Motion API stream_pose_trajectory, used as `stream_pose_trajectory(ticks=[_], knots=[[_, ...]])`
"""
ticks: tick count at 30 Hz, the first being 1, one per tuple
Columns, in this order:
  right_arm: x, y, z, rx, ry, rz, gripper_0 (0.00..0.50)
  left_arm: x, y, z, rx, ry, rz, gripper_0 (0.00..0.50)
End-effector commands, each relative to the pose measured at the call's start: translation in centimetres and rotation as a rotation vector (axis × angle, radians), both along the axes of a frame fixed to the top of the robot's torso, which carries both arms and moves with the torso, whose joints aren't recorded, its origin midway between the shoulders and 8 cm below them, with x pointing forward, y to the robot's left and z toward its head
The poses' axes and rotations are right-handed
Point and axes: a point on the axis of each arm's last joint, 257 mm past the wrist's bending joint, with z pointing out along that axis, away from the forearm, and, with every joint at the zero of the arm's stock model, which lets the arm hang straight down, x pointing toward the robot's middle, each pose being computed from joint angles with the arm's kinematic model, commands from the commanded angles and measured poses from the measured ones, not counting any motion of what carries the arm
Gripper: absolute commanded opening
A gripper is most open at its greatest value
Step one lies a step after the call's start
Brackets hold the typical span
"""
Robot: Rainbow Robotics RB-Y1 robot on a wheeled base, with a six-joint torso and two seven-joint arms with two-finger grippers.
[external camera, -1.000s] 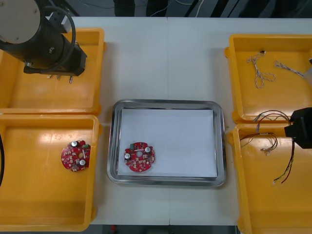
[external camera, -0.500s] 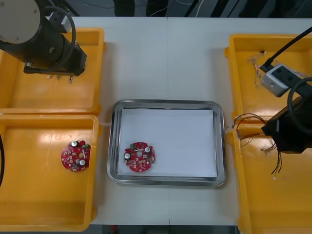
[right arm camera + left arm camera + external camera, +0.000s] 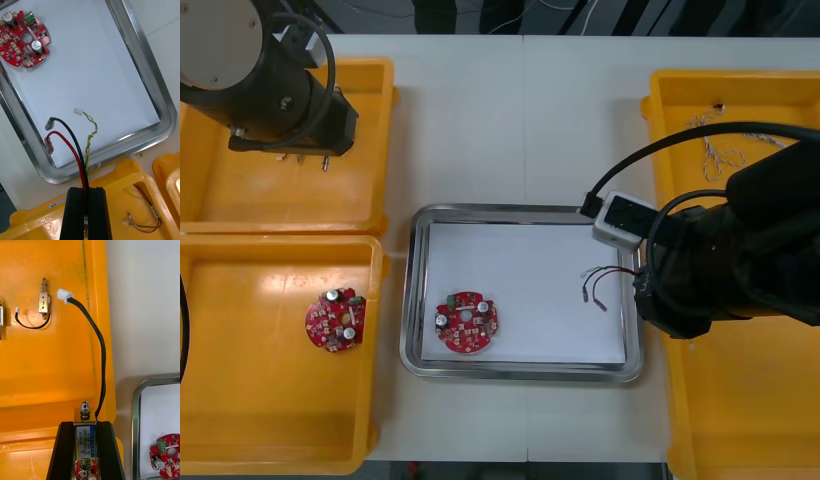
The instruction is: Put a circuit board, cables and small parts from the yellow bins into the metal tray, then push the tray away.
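My right gripper (image 3: 85,210) is shut on a bunch of cables (image 3: 77,150): one red, one black, one twisted yellow and green. Their free ends (image 3: 594,284) hang over the right part of the metal tray (image 3: 520,212), which is white inside. A round red circuit board (image 3: 467,322) lies in the tray's near left corner. Over the far left yellow bin (image 3: 370,130), my left gripper (image 3: 86,444) is shut on a small metal part (image 3: 85,427). A black cable (image 3: 102,352) with a white plug rises from that part.
A second circuit board (image 3: 336,320) lies in the near left bin. Another small metal part (image 3: 44,302) with a black lead sits in the far left bin. Thin cables (image 3: 712,150) remain in the far right bin and more cables (image 3: 146,213) in the near right one.
My right arm swung left from the near right bin to the tray's right edge, carrying the cables over the tray. The left arm stayed still.
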Motion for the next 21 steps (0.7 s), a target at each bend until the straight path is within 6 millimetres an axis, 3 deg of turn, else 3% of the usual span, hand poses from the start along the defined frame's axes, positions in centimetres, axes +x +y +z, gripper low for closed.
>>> stream_pose_trajectory(ticks=[1, 12, 21], knots=[[0.4, 2.7, -0.4, -0.03, -0.03, 0.102, 0.0, -0.2, -0.6, 0.9, -0.015, -0.027, -0.012, 0.0], [2.8, 5.6, -4.0, -0.152, -0.06, 0.206, 0.0, -0.1, -0.5, 1.1, -0.027, -0.03, -0.011, 0.0], [2.2, 5.9, -8.6, -0.22, 0.029, 0.189, 0.0, -0.1, -0.4, 1.2, -0.028, -0.031, -0.01, 0.0]])
